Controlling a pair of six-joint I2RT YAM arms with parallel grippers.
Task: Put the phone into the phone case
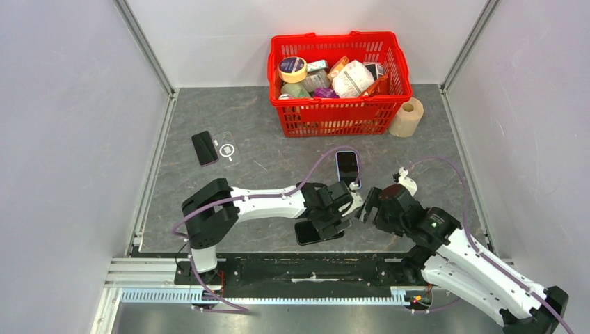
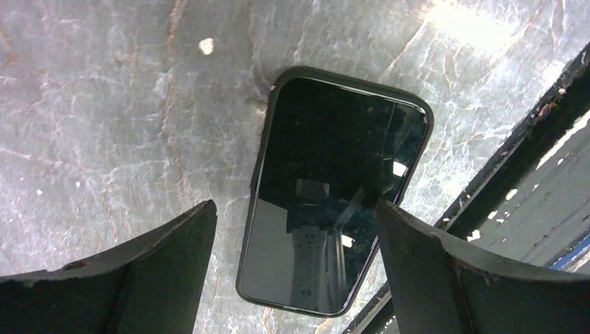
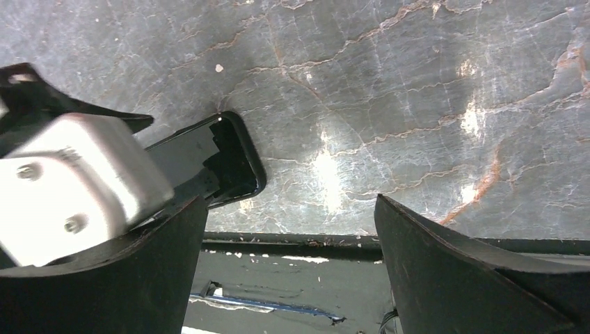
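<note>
Gaping wide, left gripper point(image 2: 293, 223) and right gripper point(image 3: 291, 209) hold nothing. We fear one nudges the phone point(image 2: 334, 174) off the table point(image 1: 278, 167).

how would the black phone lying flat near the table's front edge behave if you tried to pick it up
The black glossy-screened phone looks rigid, so it should lift without flexing. Lying flat on the grey marbled table, it probably won't roll or tip, but getting under it may be awkward. Its mirror-like screen likely makes it slippery.
</note>
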